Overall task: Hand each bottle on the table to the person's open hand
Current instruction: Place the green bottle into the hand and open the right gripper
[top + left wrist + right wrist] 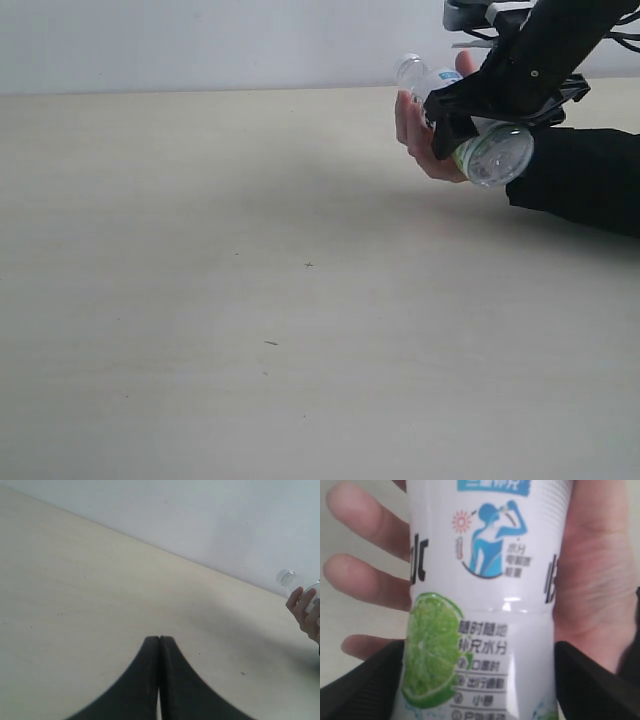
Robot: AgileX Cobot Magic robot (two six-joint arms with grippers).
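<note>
One bottle (pixel 492 152) shows, clear plastic with a white-blue label and a green lime; it lies across the person's open hand (pixel 414 135), cap (pixel 408 68) pointing away. My right gripper (pixel 490 122) straddles it from above. In the right wrist view the label (pixel 485 605) fills the frame over the palm (pixel 600 580), and my right gripper (pixel 480 680) is open, its black fingers (pixel 367 685) flanking the bottle's sides. My left gripper (pixel 159 639) is shut and empty above the bare table (pixel 75 595); bottle cap (pixel 286 576) and hand (pixel 302 611) show far off.
The person's black sleeve (pixel 585 180) is held above the pale table (pixel 250 300) at the right. A white wall (pixel 200 40) rises behind the table's far edge. A few tiny dark specks (pixel 308 265) mark the surface.
</note>
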